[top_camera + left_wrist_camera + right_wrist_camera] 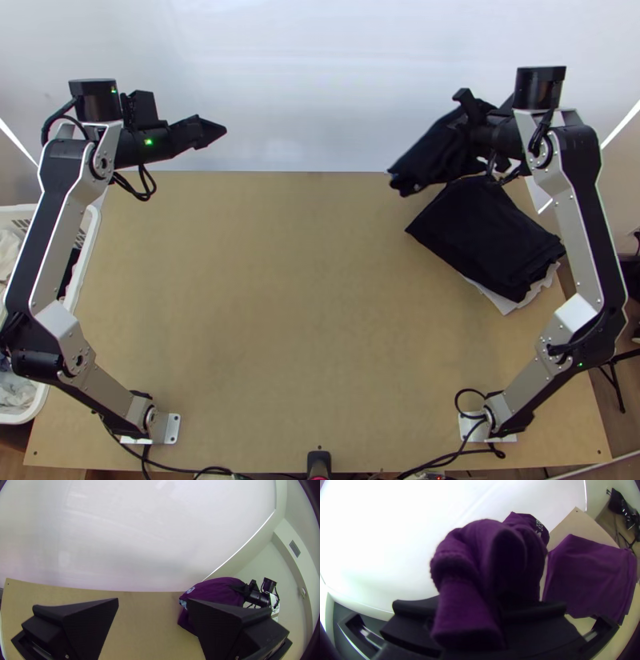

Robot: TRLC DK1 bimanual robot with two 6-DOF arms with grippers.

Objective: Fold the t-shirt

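Observation:
In the top view my left gripper is above the table's far left. The left wrist view has that gripper open, nothing between its fingers. At the far right my right gripper holds the t-shirt, black there, bunched and hanging by the far table edge. In the right wrist view the gripper is shut on the t-shirt, purple there, gathered in thick folds around the fingers. A small light print marks a hanging part. The left wrist view has the t-shirt in the distance.
A stack of folded dark cloth, with white cloth under it, lies at the table's right side, just below the held shirt. A white basket with clothes stands at the left edge. A white surface lies beyond the table.

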